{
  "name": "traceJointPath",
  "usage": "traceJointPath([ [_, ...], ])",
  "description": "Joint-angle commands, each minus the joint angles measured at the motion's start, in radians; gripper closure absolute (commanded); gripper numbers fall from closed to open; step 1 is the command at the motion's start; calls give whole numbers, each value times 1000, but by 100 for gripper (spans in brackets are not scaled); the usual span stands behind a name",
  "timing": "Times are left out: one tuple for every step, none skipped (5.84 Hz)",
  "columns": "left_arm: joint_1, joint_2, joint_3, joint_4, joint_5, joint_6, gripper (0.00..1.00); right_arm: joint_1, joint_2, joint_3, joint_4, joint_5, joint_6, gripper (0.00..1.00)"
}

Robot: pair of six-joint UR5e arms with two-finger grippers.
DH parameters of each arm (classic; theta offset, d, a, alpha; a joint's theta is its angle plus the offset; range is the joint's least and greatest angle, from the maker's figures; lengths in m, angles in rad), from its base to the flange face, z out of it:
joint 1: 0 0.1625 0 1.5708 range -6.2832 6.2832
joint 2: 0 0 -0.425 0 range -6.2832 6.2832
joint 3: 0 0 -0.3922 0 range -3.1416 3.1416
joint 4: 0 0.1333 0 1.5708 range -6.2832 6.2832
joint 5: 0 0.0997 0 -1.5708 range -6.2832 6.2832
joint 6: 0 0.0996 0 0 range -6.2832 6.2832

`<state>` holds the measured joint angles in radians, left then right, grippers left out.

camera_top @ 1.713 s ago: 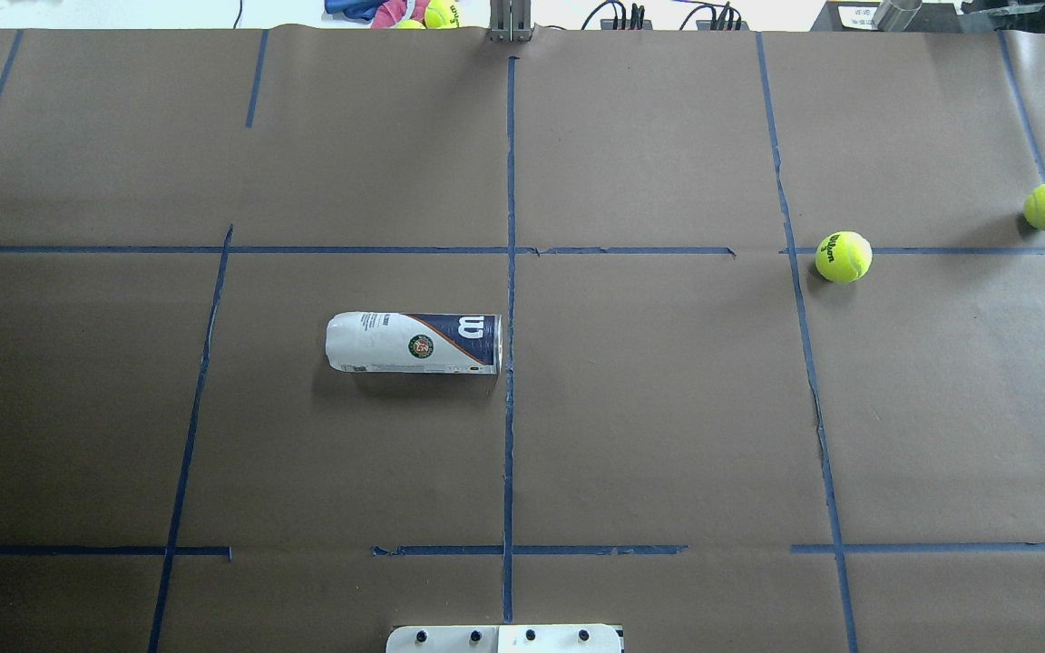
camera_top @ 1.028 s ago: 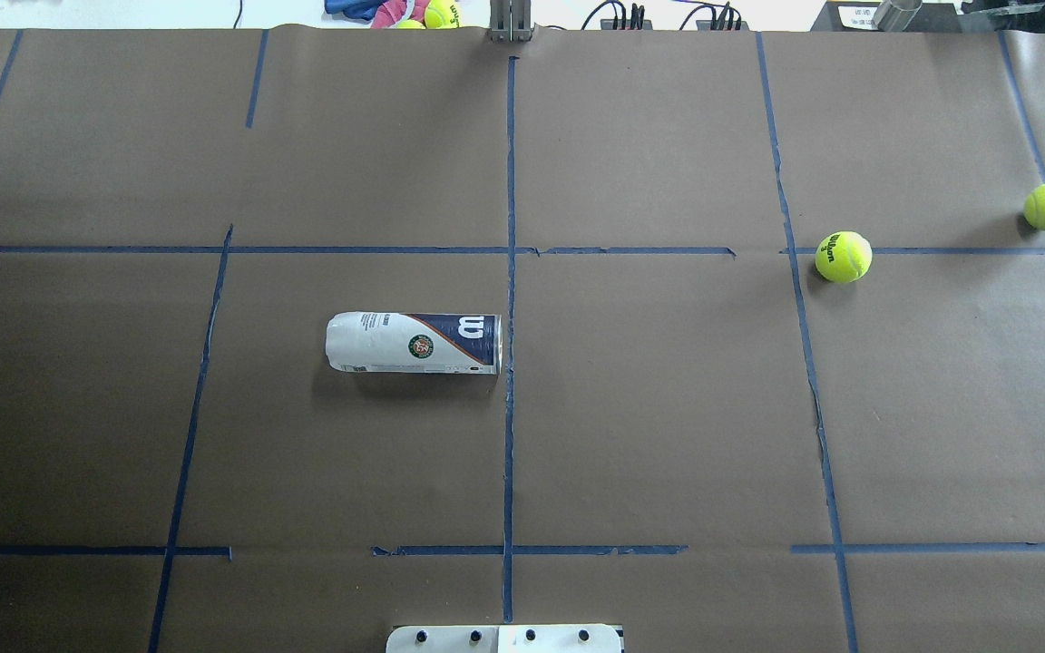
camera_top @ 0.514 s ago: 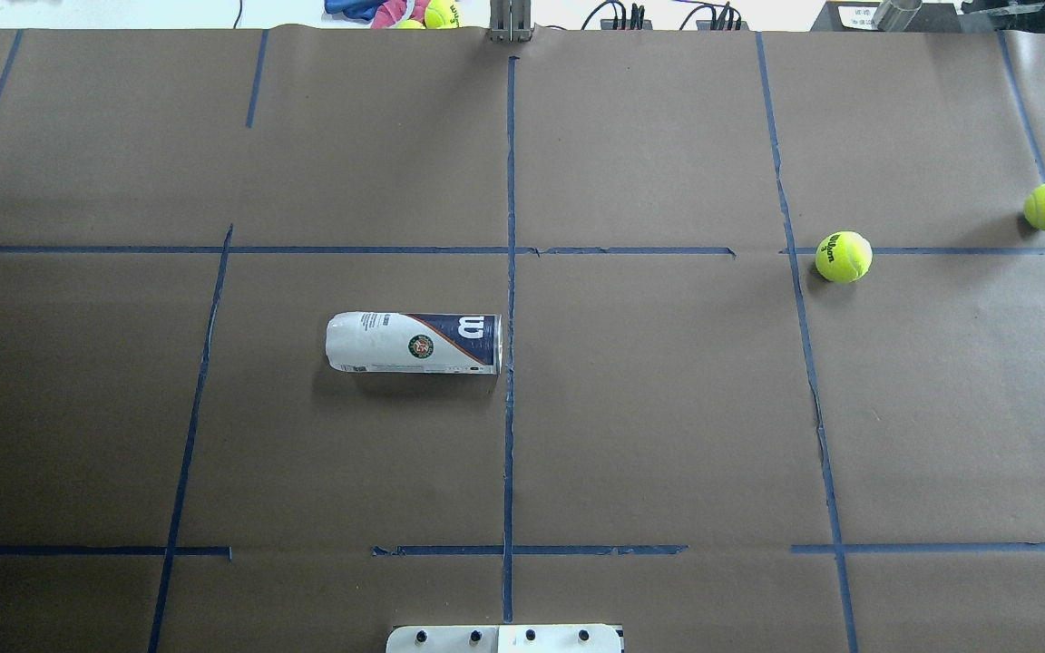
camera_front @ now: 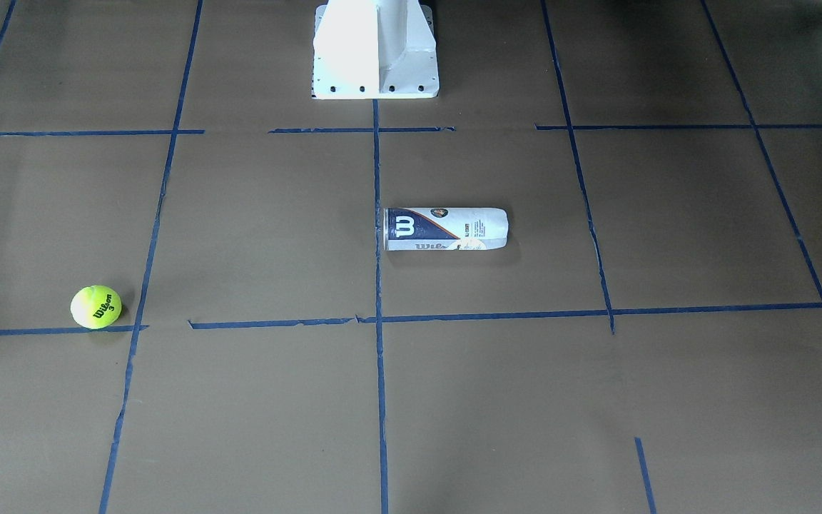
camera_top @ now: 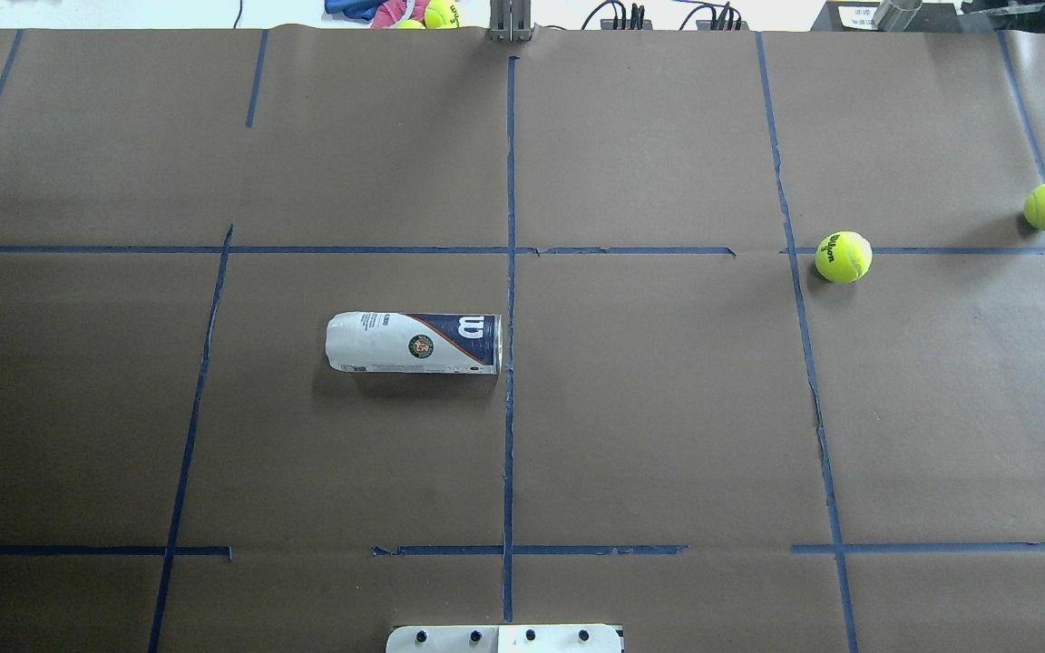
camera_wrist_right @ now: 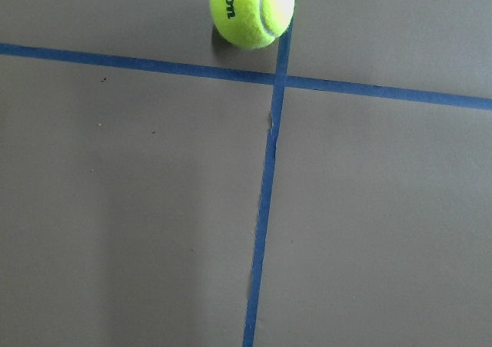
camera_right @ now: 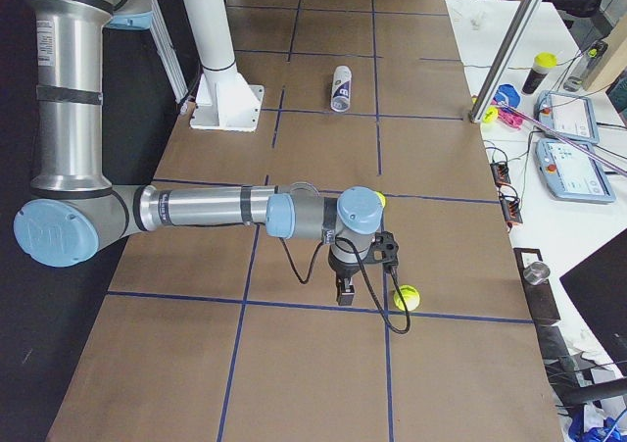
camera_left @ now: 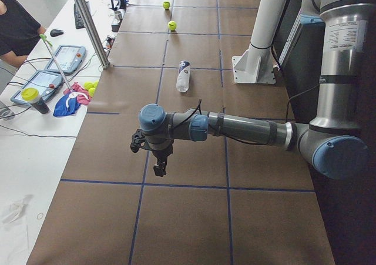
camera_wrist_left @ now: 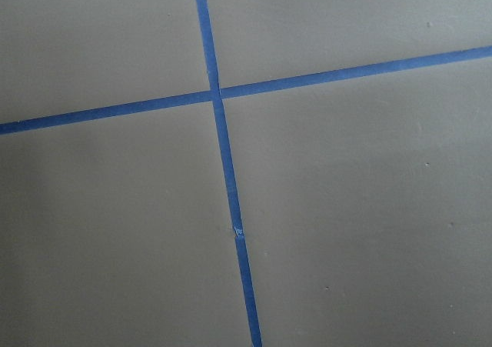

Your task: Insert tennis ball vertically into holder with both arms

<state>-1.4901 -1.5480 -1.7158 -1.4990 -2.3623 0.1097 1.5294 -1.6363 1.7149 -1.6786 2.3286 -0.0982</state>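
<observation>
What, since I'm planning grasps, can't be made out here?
White-and-navy cylindrical plastic can: which end is open; overhead shows ends side-on.
Fuzzy yellow-green tennis ball: cropped by right wrist view's top edge.

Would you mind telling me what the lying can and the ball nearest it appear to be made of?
Can: likely plastic under a printed, slightly glossy label; the wall itself is hidden. Tennis ball: matte, fuzzy felt, shown by its soft nap and curved seam.
</observation>
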Motion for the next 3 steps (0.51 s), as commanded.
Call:
traceJointPath([
  [1,3,-2,-30,0,1,0,0,4,-1,0,0,0,0],
  [7,2,-4,-49,0,-2,0,0,4,0,0,0,2,0],
  [40,2,-2,-79,0,-7,0,0,6,2,0,0,2,0],
])
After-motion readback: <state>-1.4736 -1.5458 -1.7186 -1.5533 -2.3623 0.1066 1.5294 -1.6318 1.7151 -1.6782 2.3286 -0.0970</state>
